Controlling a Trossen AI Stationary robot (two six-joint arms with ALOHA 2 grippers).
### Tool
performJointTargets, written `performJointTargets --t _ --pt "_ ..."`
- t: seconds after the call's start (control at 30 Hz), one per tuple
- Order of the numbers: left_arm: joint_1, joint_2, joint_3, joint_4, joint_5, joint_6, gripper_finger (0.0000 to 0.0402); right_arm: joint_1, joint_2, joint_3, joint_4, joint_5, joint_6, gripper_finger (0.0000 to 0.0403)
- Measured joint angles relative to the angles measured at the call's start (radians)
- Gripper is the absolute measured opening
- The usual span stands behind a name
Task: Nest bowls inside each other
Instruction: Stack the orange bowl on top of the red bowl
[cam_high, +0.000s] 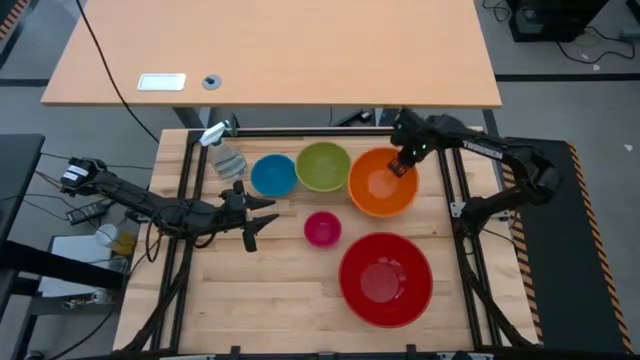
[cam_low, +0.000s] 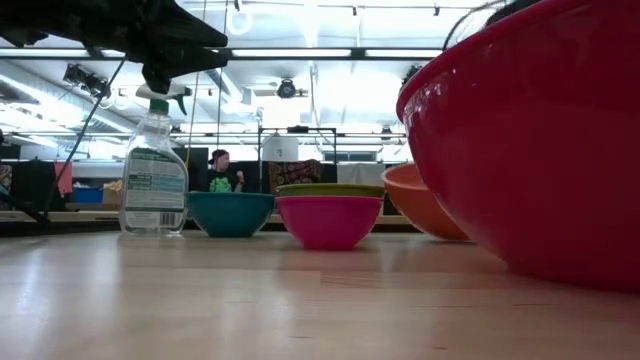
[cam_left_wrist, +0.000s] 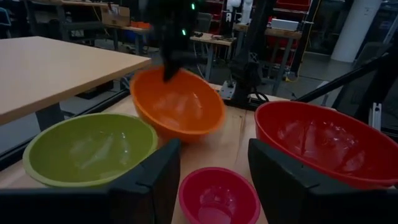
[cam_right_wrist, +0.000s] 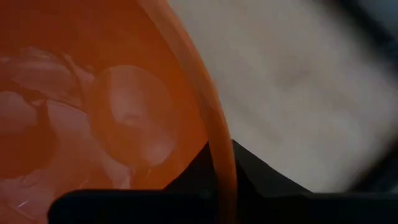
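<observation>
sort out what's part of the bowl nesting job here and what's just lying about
Job: red bowl, orange bowl clamped at its rim by the right gripper, lime green bowl, blue bowl, magenta bowl.
Lying about: spray bottle.

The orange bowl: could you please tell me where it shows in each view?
High view: orange bowl, upper right of centre, right pincer on its rim.
Low view, right of the pink bowl, partly behind the red bowl.
Left wrist view, centre.
Right wrist view, fills the left.
Landmark: red bowl.
</observation>
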Motion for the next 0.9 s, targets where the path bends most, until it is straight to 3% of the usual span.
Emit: performJointTargets --t 0.13,0.27,0.37,0.43,0.67,0.9 --pt "0.001 0.0 0.0 0.0 0.0 0.0 0.0189 0.004 -0.033 0.138 -0.084 -0.075 -0.023 0.0014" --pt "0.001 0.0 0.0 0.0 0.0 0.003 0.0189 0.021 -0.064 0.246 -0.142 -0.229 -0.05 0.0014" --pt "0.001 0.0 0.0 0.0 0.0 0.003 0.0189 0.08 -0.089 0.268 -0.164 -0.401 -0.071 0.0024" --pt "0.001 0.0 0.0 0.0 0.0 0.003 0.0189 0.155 -0.103 0.263 -0.188 -0.441 -0.071 0.0028" --pt "0.001 0.0 0.0 0.001 0.0 0.003 0.0189 0.546 -0.094 0.2 -0.198 -0.307 0.019 0.0027" --pt "0.001 0.0 0.0 0.001 0.0 0.0 0.0189 0.848 -0.029 0.169 -0.152 -0.04 0.184 0.0027"
